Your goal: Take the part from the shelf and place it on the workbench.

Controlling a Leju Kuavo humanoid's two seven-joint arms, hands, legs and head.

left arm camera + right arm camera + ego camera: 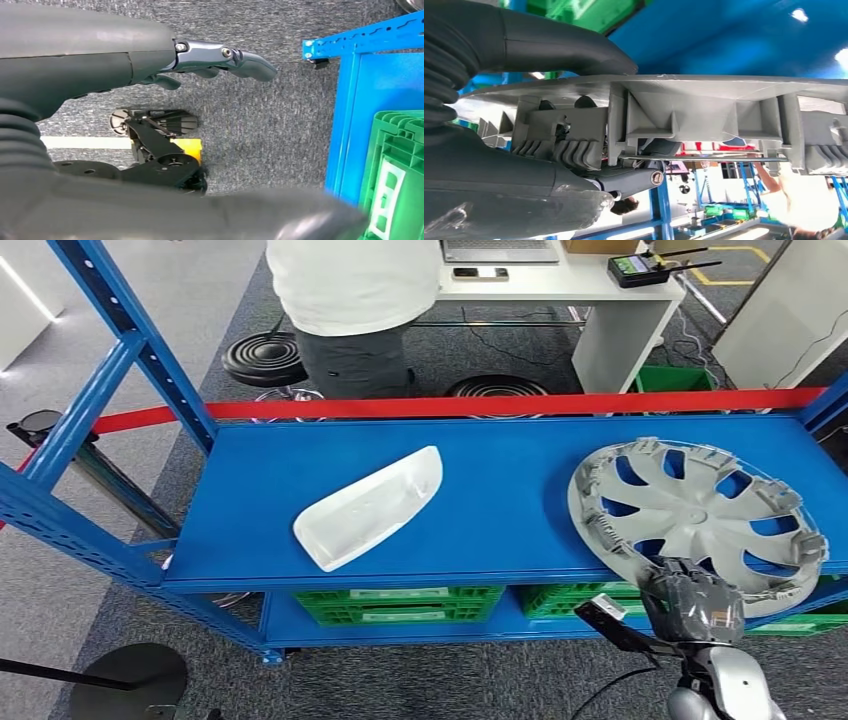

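Presently the right hand (693,602) grips the near rim of the wheel cover (697,515), which overhangs the shelf (520,510) front edge; it should lift level, clear of that edge. The right wrist view confirms fingers (624,180) and thumb clamping the rim; the left wrist view shows the left hand (215,62) holding nothing, fingers apart, beside the shelf.

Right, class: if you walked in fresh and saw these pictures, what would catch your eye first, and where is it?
First the grey wheel cover at the right end of the blue shelf, its near rim over the front edge, where the robot's right hand grips it. Next the white curved panel lying left of centre. Behind the shelf a person stands by a white desk, and the left hand hangs over grey carpet.
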